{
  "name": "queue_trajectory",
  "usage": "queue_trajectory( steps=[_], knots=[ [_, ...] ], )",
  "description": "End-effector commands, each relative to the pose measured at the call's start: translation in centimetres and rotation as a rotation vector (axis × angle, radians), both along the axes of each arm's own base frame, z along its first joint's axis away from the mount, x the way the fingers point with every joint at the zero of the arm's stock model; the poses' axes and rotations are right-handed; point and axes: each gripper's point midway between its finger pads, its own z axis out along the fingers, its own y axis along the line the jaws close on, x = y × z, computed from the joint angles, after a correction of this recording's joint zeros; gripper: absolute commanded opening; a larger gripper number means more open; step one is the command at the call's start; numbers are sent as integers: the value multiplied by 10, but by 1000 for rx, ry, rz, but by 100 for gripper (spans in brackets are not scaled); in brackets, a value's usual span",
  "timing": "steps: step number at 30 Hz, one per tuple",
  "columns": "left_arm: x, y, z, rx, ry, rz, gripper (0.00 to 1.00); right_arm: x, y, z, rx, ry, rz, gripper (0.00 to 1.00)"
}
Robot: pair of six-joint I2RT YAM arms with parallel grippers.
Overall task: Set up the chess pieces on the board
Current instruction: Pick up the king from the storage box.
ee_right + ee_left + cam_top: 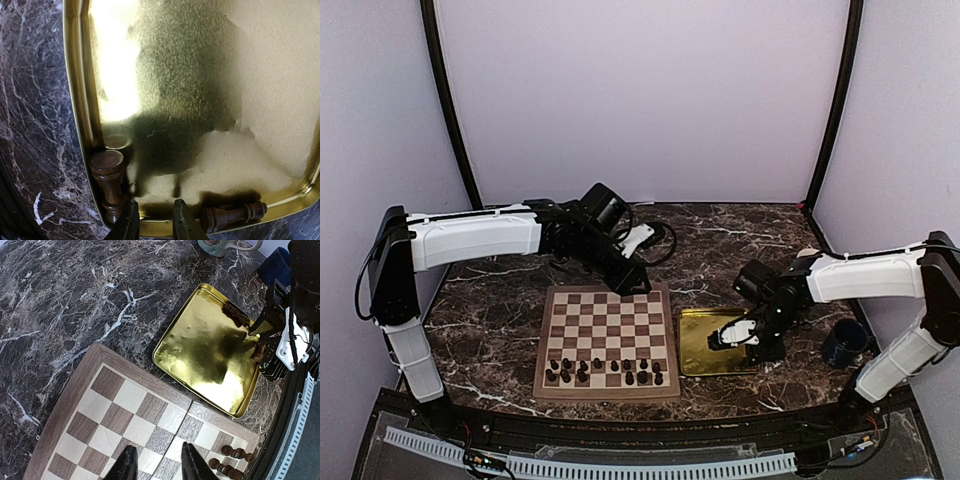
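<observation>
The board (609, 340) lies mid-table, with several dark chess pieces (605, 370) standing in its two near rows. My left gripper (634, 282) hovers over the board's far edge. In the left wrist view the left gripper (159, 466) is open above bare squares of the board (102, 412), and some pieces (231, 466) stand at the lower right. My right gripper (154, 224) is down in the gold tray (260, 75) at its rim, open with only tray between its tips. One piece (108, 181) lies just left of them, another piece (233, 215) just right.
The gold tray (705, 345) sits right of the board. A dark blue mug (842, 343) stands right of the tray under the right arm. A pale mug (220, 246) stands beyond the tray. Black posts and white walls enclose the marble table.
</observation>
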Motion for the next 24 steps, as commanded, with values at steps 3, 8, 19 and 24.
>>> queue_trajectory(
  steps=[3,8,19,24],
  knots=[
    [-6,1,-2,8,5,-21,33,8,2,-8,-26,-57,-10,25],
    [-7,5,-5,29,5,-23,33,5,6,1,-2,-50,-11,25],
    [-9,5,-7,25,13,-23,33,-7,14,18,54,9,-12,25],
    [-10,6,-8,31,17,-24,33,-17,11,10,42,54,-2,26]
  ],
)
